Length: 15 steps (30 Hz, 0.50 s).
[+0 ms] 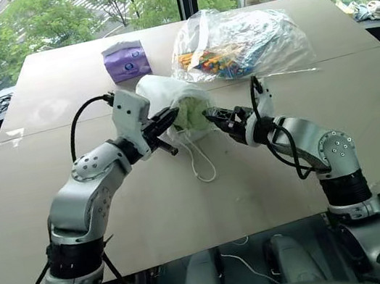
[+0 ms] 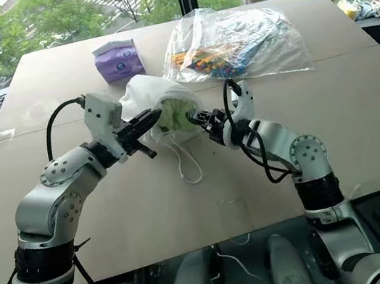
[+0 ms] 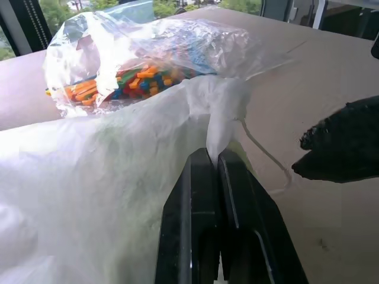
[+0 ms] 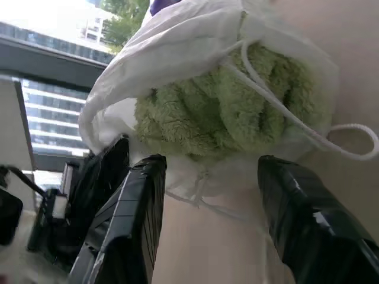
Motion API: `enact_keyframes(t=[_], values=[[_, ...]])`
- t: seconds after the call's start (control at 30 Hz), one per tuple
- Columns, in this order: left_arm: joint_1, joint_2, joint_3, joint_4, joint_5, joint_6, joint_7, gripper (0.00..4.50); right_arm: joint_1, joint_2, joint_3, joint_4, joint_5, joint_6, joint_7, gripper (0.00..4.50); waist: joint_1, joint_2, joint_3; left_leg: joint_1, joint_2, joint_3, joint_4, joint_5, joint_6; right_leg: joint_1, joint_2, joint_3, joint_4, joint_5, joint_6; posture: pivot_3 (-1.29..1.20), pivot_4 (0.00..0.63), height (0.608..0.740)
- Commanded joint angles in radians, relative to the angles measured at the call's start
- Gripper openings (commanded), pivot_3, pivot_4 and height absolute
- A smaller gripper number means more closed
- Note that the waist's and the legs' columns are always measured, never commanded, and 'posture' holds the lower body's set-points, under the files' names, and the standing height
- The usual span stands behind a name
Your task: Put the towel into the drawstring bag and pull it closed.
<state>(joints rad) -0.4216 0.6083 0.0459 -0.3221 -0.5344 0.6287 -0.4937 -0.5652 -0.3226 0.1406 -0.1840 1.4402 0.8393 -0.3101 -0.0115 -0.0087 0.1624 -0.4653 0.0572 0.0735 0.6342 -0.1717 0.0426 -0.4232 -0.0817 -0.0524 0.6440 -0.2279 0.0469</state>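
The drawstring bag [image 1: 167, 98] is white and half see-through, and its cord [image 1: 201, 162] is white too. The towel [image 4: 225, 112] inside it is light green and fluffy. The packet [image 1: 125, 60] is purple with a darker purple mark on the front. The plastic bag [image 1: 242, 41] is clear, and the items in it are orange, yellow, green, blue and red. The table [image 1: 77, 213] is plain beige. Both grippers, left [image 1: 169, 119] and right [image 1: 213, 116], have black fingers, on grey and white arms.
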Motion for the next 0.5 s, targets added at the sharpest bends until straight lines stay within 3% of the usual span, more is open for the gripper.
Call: enact_keyframes(t=[0.03,0.13,0.27,0.5], values=[[-0.026,-0.003,0.041,-0.011,-0.002,-0.006,-0.006,0.0,-0.018,-0.117,0.124,-0.118,-0.308,-0.047,0.3,2.62,0.0,0.0,0.0,0.0,0.0,0.0,0.0,0.0,0.0,0.0,0.0,0.0,0.0,0.0,0.0,0.0,0.15,0.74],[-0.037,-0.009,0.048,-0.008,-0.004,0.003,-0.006,0.0,-0.025,-0.168,0.223,-0.111,-0.557,-0.15,0.429,2.62,-0.003,0.0,0.0,0.0,0.0,0.0,0.0,0.0,0.0,0.0,0.001,0.0,0.0,0.0,0.0,0.0,0.15,0.74],[-0.045,-0.017,0.048,-0.009,-0.002,0.012,-0.006,0.0,-0.045,-0.137,0.298,-0.022,-0.828,-0.291,0.509,2.62,-0.002,-0.001,0.0,0.0,0.001,0.001,0.0,0.0,0.0,0.0,0.003,-0.001,0.0,0.002,0.004,0.0,0.15,0.74],[-0.045,-0.025,0.06,-0.009,-0.004,0.013,-0.008,0.0,-0.042,-0.035,0.274,0.056,-0.974,-0.282,0.569,2.62,0.001,-0.002,0.001,0.0,0.0,0.001,0.001,0.0,0.0,0.0,0.002,-0.001,0.0,0.002,0.004,0.0,0.15,0.74]])
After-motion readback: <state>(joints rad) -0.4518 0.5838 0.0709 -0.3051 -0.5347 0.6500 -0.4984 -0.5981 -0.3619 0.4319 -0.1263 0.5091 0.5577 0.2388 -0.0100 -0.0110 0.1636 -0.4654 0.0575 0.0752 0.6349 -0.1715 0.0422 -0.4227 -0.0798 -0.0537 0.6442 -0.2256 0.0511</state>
